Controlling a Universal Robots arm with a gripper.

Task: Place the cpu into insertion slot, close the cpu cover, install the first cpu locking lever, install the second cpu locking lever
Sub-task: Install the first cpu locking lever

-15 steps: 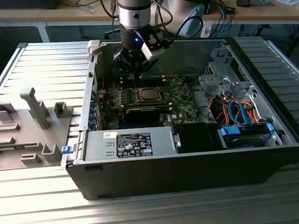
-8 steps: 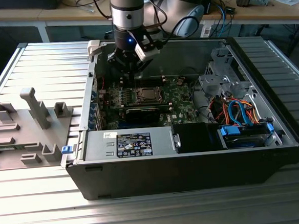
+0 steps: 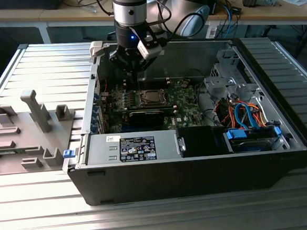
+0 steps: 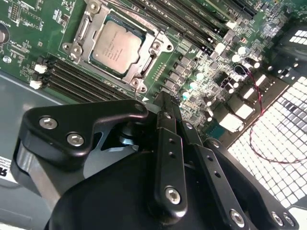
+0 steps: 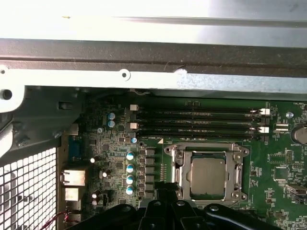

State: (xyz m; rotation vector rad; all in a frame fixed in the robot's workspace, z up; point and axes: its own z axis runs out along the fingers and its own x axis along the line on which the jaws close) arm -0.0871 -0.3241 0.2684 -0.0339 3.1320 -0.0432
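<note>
My gripper (image 3: pixel 138 68) hangs above the green motherboard (image 3: pixel 186 99) inside the open computer case (image 3: pixel 199 164), just off the socket. In the second wrist view my black fingers (image 4: pixel 169 143) lie pressed together with nothing between them, so I carry nothing.

The cpu (image 4: pixel 116 46) already sits in the insertion slot (image 5: pixel 207 200); its matte silver-grey square top shows in both wrist views. The cpu cover (image 4: pixel 152 60), a thin bright metal frame with a square window, appears to lie down around the chip, though I cannot tell whether it is fully latched, and I cannot make out the locking levers for certain.

My worry from here is clearance. The fingertips are narrow and hard, and beside the socket stand small cylindrical capacitors (image 5: pixel 130 173) and the long black memory slots (image 5: pixel 199 122) with white clips. A descent slightly off line could strike those, or scrape the chip's smooth lid. The cover is thin sheet metal; pressing on its edge and not its flat could bend it or shift the chip on its contacts.
</note>
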